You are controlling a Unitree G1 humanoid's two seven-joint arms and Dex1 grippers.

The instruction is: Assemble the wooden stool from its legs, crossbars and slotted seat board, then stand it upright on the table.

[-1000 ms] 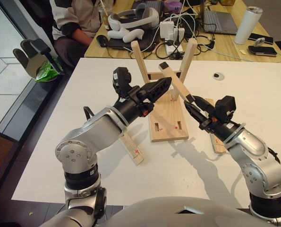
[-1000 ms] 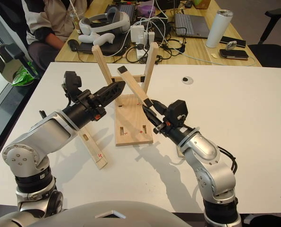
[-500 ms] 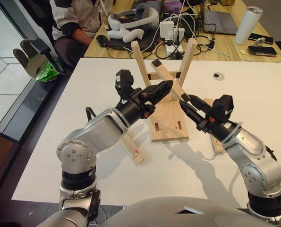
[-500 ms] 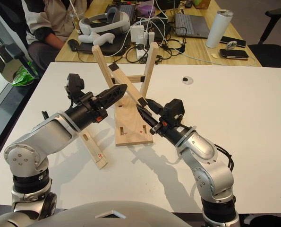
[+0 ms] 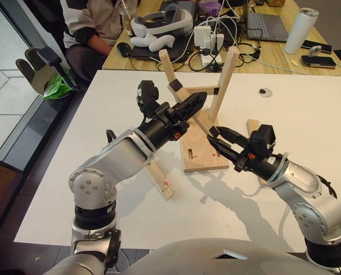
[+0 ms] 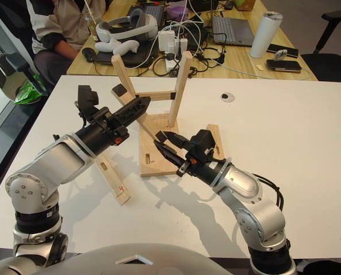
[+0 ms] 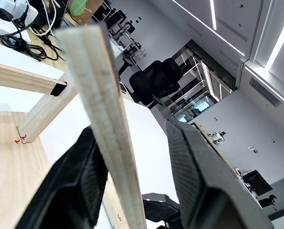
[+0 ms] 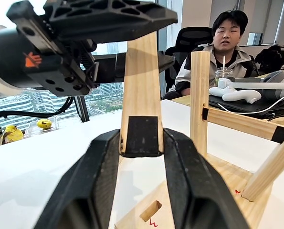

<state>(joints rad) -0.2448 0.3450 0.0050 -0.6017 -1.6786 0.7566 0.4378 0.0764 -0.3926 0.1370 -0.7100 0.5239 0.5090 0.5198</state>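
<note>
Right end effector [image 8: 142, 136] clamped on bar's [image 8: 142, 81] black end. Left end effector [image 7: 132, 126] open, fingers straddling the bar higher up, over seat board [image 5: 196, 161].

Counts. Seat board [image 5: 198, 163]: 1. Legs: 4. That's two upright legs [image 5: 166, 64] in the board and two flat legs [image 5: 160, 180] on the white desk [image 5: 308, 126]. Crossbars: 2. One fitted crossbar [image 5: 202, 90] sits between the uprights, plus one held crossbar [image 8: 141, 86]. Hands: 2, left hand [image 5: 200, 98] and right hand [image 5: 211, 136]. Desks: 2, counting the wooden desk [image 5: 273, 57] behind. On that one: 1 tumbler [image 5: 301, 30], 1 headset [image 5: 161, 23].
</note>
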